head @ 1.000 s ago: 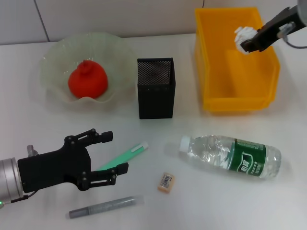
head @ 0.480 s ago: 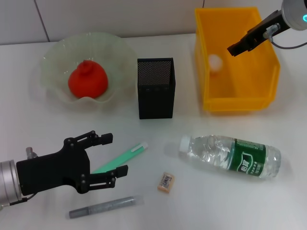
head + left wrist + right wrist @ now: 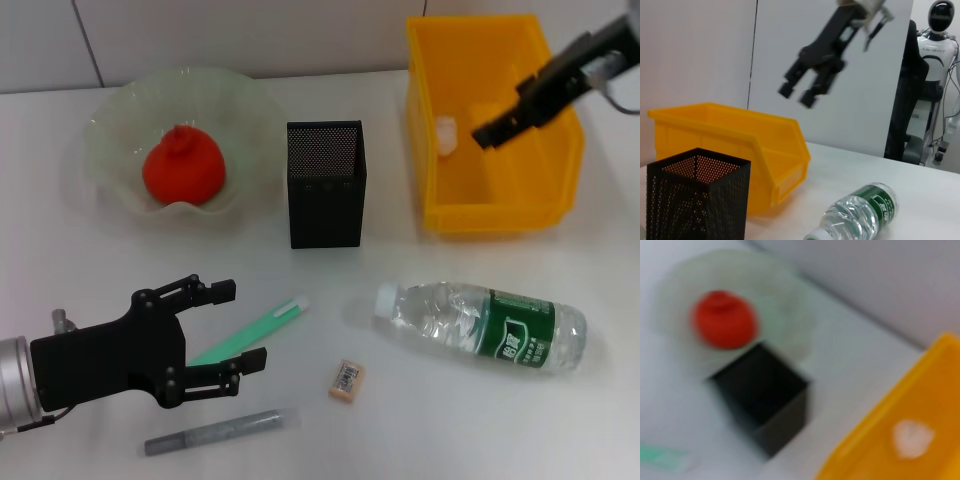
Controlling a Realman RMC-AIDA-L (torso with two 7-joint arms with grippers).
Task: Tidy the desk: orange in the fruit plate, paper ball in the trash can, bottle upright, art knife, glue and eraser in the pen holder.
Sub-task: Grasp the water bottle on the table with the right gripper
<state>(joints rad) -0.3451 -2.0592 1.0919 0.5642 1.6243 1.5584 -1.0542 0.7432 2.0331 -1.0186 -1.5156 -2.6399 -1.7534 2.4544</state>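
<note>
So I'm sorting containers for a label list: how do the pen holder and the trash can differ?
The pen holder is a tall, narrow black mesh cup; the trash can is a wide, low, solid yellow bin. The pen holder stands mid-table between the fruit plate and the trash can. The trash can holds the paper ball; nothing shows in the pen holder. Both are open-topped and upright.
</note>
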